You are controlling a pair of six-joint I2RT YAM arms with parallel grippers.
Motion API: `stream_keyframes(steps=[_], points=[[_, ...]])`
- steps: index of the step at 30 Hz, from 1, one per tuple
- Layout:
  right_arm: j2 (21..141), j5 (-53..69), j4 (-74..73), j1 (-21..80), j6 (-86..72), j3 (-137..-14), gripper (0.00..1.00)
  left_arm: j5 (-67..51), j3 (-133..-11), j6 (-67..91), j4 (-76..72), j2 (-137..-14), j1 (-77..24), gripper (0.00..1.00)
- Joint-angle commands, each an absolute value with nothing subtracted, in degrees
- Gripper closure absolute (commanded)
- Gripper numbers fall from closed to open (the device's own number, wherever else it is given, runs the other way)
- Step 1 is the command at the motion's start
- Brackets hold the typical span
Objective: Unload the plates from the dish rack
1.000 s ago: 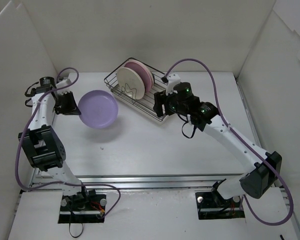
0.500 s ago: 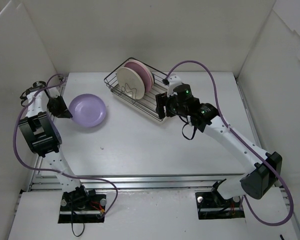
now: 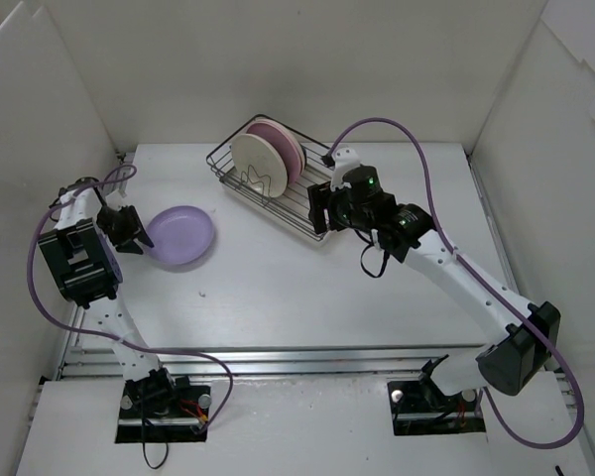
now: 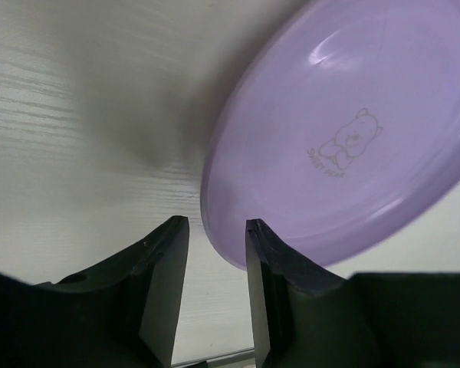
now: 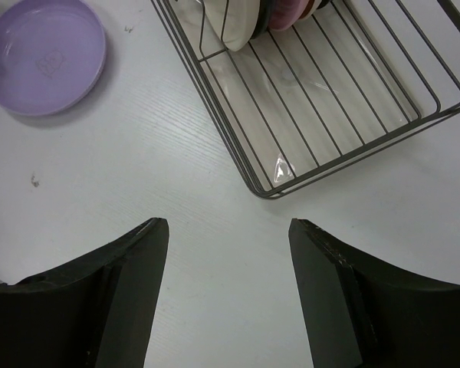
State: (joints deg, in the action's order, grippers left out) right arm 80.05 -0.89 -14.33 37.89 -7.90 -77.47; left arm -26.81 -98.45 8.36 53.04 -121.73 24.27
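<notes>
The lavender plate [image 3: 181, 235] lies on the table at the left; it also shows in the left wrist view [image 4: 345, 130] and the right wrist view [image 5: 46, 65]. My left gripper [image 3: 135, 237] is at its left rim. In the left wrist view the gripper [image 4: 217, 226] is slightly open, the rim sits between the jaws against the right finger, and the left finger stands clear. The dish rack [image 3: 305, 194] holds a cream plate [image 3: 253, 159] and a pink plate [image 3: 284, 141] upright. My right gripper [image 3: 317, 210] is open and empty, over the table by the rack's near corner [image 5: 268, 193].
White walls close in the table on the left, back and right. In the right wrist view a dark plate edge [image 5: 263, 17] shows between the cream plate [image 5: 234, 23] and the pink plate [image 5: 291, 9]. The rack's near half holds only bare wires.
My left arm has carried the lavender plate down and to the left, and it now lies flat on the table. The right arm has barely moved.
</notes>
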Motion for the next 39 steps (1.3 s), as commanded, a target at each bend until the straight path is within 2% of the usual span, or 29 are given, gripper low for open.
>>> stream_keyframes(steps=[1,6,9,12,14,18,22,24,25,30,34,39], points=[[79.01,-2.37,-11.86,38.23,-7.65,-80.33,0.35,-25.93,-101.51,8.88,55.02,-118.92,24.87,0.64],[77.96,-3.51,-12.92,38.24,-7.03,-80.24,0.34,-22.95,-102.30,10.72,54.76,-114.19,24.87,0.59],[77.17,-4.39,-13.27,38.32,-6.68,-79.81,0.33,-18.38,-104.67,9.06,51.95,-110.06,20.77,0.57],[75.94,-6.85,-13.88,38.23,-5.98,-78.67,0.33,-13.02,-106.79,-0.06,44.76,-105.49,15.31,0.56],[74.89,-8.70,-14.24,37.80,-5.45,-77.44,0.34,-12.92,-105.48,-11.62,36.44,-102.67,9.60,0.53],[73.22,-9.41,-14.41,36.65,-5.54,-75.24,0.34,-21.77,-106.77,-22.12,26.21,-103.09,4.05,0.51],[71.90,-8.97,-14.68,35.42,-6.33,-74.44,0.34,-38.79,-107.14,-23.99,13.13,-105.82,1.85,0.58],[71.72,-8.79,-15.38,35.59,-6.50,-74.36,0.34,-42.52,-106.96,-23.82,4.51,-107.74,0.18,0.55],[71.63,-8.62,-15.82,35.60,-6.59,-74.36,0.34,-43.84,-107.66,-23.38,2.13,-108.71,-0.35,0.51],[71.63,-8.61,-18.02,35.68,-7.47,-74.53,0.34,-44.30,-119.15,-23.64,0.53,-118.20,-2.98,0.49],[71.54,-9.58,-18.81,35.77,-7.82,-74.71,0.34,-47.18,-120.59,-24.69,-1.67,-121.02,-3.52,0.49],[71.28,-10.37,-18.99,35.86,-7.47,-74.71,0.34,-47.37,-117.34,-25.75,-3.60,-121.03,-4.04,0.58]])
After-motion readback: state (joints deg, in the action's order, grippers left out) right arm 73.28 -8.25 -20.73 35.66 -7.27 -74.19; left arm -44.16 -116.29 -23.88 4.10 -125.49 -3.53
